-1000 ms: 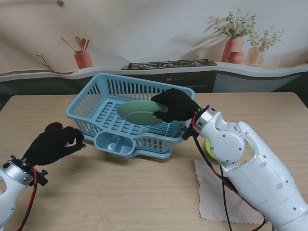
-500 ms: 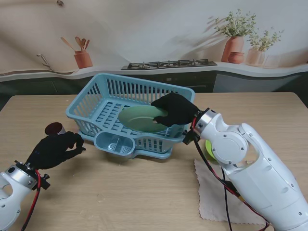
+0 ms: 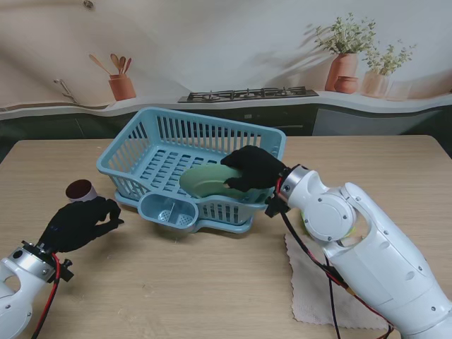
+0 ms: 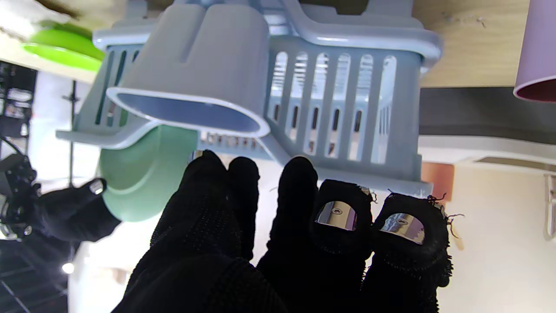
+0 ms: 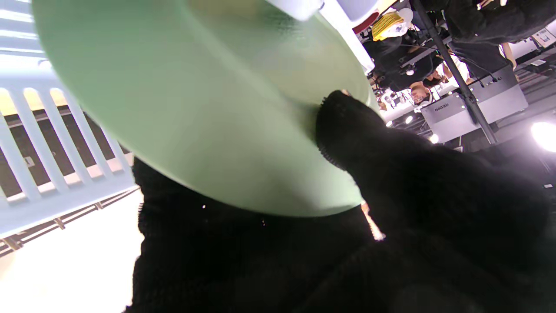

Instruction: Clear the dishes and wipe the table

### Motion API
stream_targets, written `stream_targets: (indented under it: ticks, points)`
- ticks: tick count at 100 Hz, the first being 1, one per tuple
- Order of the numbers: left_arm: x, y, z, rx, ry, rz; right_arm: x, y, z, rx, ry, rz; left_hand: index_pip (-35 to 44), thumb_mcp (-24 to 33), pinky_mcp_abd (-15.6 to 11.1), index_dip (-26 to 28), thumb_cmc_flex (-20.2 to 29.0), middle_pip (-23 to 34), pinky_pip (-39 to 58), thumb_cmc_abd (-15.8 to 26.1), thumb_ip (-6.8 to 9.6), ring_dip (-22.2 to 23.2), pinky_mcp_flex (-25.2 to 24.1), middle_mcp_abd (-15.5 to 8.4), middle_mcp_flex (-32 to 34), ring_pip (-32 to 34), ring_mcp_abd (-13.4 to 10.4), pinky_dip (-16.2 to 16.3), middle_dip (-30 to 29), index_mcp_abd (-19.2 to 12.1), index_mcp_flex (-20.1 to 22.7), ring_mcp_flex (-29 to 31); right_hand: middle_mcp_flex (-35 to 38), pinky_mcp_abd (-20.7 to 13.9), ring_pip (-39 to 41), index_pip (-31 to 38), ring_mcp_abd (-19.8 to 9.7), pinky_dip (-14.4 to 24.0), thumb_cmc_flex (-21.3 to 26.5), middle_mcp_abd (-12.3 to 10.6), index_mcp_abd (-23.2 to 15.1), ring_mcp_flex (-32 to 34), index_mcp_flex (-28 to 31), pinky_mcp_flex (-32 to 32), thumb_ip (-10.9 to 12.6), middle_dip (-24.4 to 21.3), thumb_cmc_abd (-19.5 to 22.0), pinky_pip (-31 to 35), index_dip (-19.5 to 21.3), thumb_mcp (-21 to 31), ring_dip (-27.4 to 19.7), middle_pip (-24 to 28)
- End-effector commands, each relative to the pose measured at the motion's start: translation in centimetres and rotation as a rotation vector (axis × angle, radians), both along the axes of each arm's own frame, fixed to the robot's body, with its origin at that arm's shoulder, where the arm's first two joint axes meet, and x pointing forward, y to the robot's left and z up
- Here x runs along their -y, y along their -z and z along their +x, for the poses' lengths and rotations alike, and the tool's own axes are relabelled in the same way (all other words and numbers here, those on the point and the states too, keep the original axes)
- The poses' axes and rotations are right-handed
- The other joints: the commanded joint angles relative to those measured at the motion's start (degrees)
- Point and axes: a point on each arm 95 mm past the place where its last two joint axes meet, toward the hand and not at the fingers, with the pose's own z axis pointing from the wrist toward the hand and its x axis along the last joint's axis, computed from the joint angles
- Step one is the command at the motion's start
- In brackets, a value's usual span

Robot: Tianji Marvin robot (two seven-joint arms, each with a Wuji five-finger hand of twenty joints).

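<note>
The left hand (image 3: 79, 221) hovers over the tabletop (image 3: 176, 282) with fingers curled on nothing, a small cup (image 3: 80, 190) just behind the back of the hand. To its right, inside the blue dish rack (image 3: 152, 145), the right hand (image 3: 253, 168) grips the green plate (image 3: 205, 181) by its near rim. The plate tilts away from that hand toward the rack floor, while a cloth (image 3: 311, 282) lies by the right forearm.
</note>
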Motion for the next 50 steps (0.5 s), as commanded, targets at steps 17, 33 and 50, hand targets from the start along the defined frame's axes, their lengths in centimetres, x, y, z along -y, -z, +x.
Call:
stream_targets:
  ticks: [17, 33, 50]
  points:
    - [0.1, 0.6, -0.3, -0.015, -0.01, 0.001, -0.3, 1.3, 0.6, -0.05, -0.002, -0.054, 0.47, -0.93, 2.22, -0.14, 1.1, 0.37, 1.29, 2.82, -0.2, -0.55, -0.63, 1.74, 0.12, 0.76, 1.58, 0.23, 0.15, 0.55, 0.77, -0.57, -0.26, 0.76, 2.21, 3.1, 1.27, 1.29, 6.03, 0.96, -6.13, 0.15, 3.72, -0.55, 4.61, 0.53, 5.66, 2.37, 2.65, 8.54, 1.27, 1.56]
    - [0.0, 0.6, -0.3, -0.014, -0.014, 0.002, -0.5, 2.1, 1.0, -0.078, 0.001, -0.083, 0.49, -0.92, 2.28, -0.19, 1.1, 0.33, 1.17, 2.84, -0.19, -0.54, -0.69, 1.77, 0.1, 0.69, 1.68, 0.35, 0.09, 0.51, 0.7, -0.63, -0.47, 0.4, 2.11, 3.0, 1.02, 1.41, 6.0, 0.88, -6.06, -0.3, 3.57, -1.19, 4.6, 0.49, 5.9, 1.98, 2.74, 8.38, 1.29, 1.6]
    - [0.0, 0.7, -0.3, -0.014, -0.016, 0.006, -1.0, 2.7, 1.3, -0.098, -0.012, -0.102, 0.55, -0.9, 2.38, -0.22, 1.15, 0.36, 0.99, 2.85, -0.18, -0.52, -0.86, 1.79, 0.17, 0.66, 1.7, 0.46, 0.06, 0.54, 0.72, -0.63, -0.66, -0.17, 1.78, 2.87, 0.76, 1.43, 6.07, 0.74, -5.92, -0.66, 3.26, -1.73, 4.63, 0.33, 6.06, 1.53, 2.83, 8.37, 1.15, 1.53]
